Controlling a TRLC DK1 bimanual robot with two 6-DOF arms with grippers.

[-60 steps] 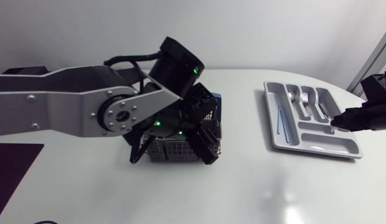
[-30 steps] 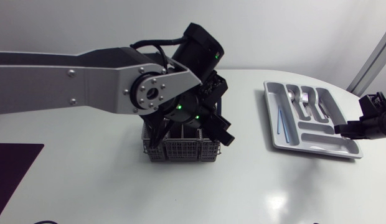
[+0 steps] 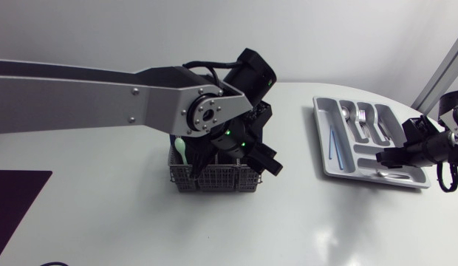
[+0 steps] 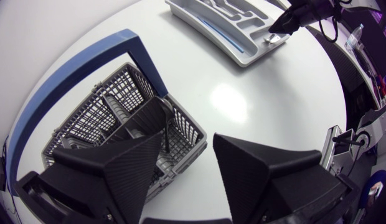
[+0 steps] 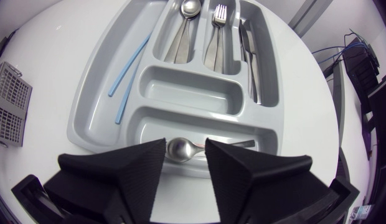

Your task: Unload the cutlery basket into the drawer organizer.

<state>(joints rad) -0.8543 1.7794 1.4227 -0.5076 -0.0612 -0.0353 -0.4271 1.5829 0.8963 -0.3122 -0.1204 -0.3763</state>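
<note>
From above, the basket (image 3: 214, 177) sits on the tabletop (image 3: 103, 222), with what looks like a pale green plastic spoon (image 3: 180, 150) standing in it: light, stiff, best pinched by its upstanding end. My left wrist shows my left fingers (image 4: 134, 165) wide and empty over the basket's rim. My right wrist shows my right fingers (image 5: 240, 168) apart above a steel spoon (image 5: 180, 149) lying in the organizer (image 5: 193, 93).

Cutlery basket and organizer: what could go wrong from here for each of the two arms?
1. The left gripper is open astride a wall of the cutlery basket; if it descends, a finger may strike the rim and shove the basket.
2. The right gripper is open close over the spoon in the drawer organizer; a low sideways move might drag the spoon out of place.
</note>
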